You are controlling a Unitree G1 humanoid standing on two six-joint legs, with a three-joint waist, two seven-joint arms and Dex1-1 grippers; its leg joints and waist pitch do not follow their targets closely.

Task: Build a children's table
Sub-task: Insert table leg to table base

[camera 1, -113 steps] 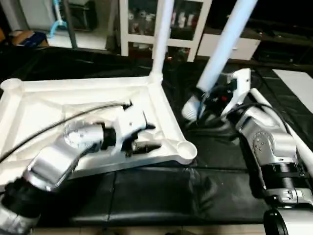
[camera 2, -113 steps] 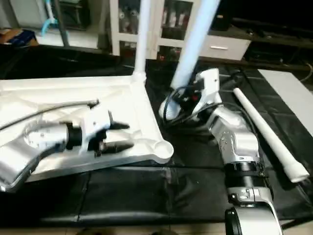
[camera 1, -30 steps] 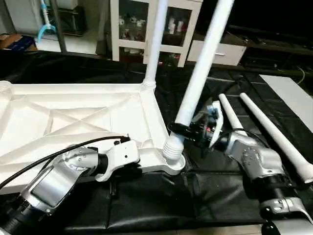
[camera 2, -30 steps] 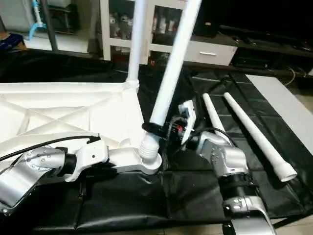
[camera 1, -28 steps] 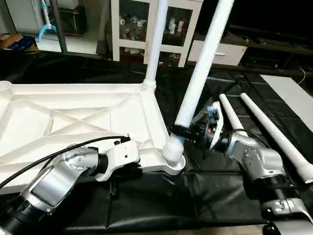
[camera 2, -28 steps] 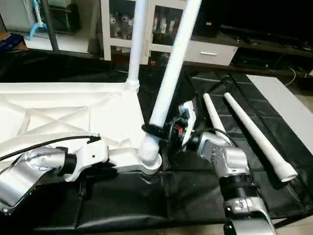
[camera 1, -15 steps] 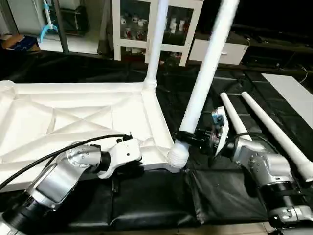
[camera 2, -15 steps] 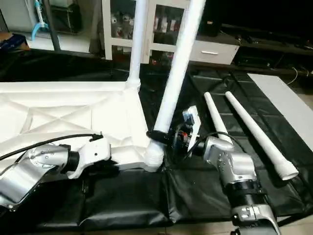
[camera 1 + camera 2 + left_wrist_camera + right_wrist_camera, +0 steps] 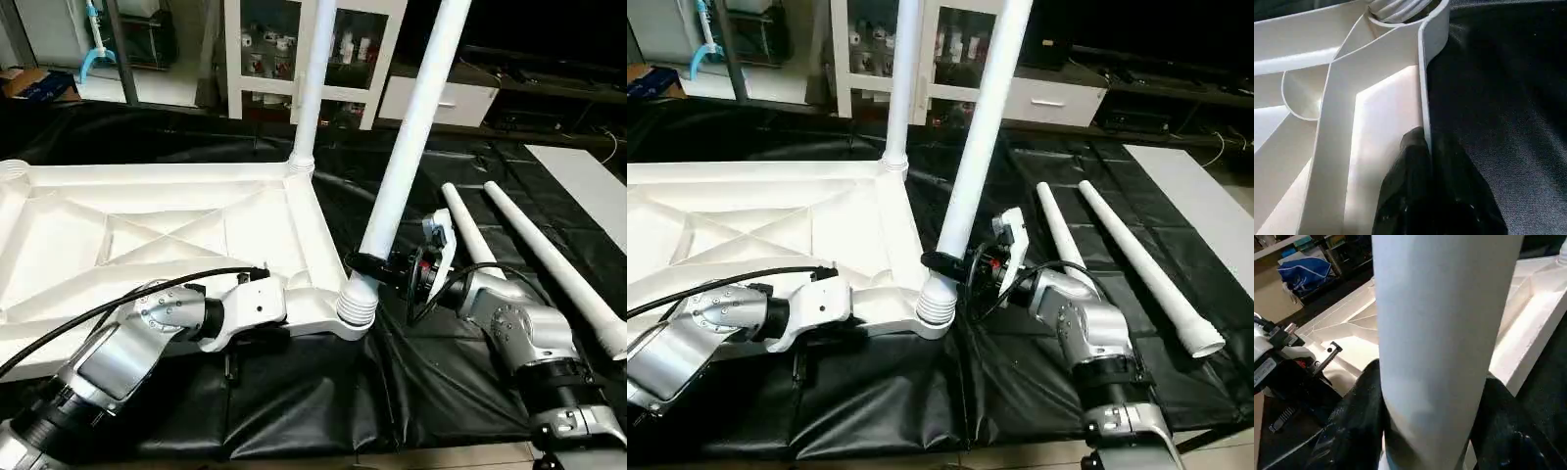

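The children's table top [image 9: 176,196] lies upside down on the black mat, ribs facing up. One white leg [image 9: 312,88] stands upright in its far right corner socket. A second leg [image 9: 407,147] leans to the right, with its threaded end [image 9: 357,305] sitting at the near right corner socket and the threads still showing. My right gripper [image 9: 368,262] is shut around this leg just above the threads, one black finger [image 9: 1359,421] on each side. My left gripper [image 9: 1426,138] is shut on the top's thin near rim [image 9: 1422,88], close to that corner.
Two loose white legs [image 9: 468,233] [image 9: 554,269] lie side by side on the mat to the right of my right arm. A white glass-fronted cabinet [image 9: 274,49] stands behind the table. A black cable [image 9: 108,308] runs along my left forearm.
Since the earliest frames the right gripper has brought the leg from above the mat to the near corner socket, and the left gripper has moved from the ribs to the near rim. In the last second the right gripper and its leg shift slightly.
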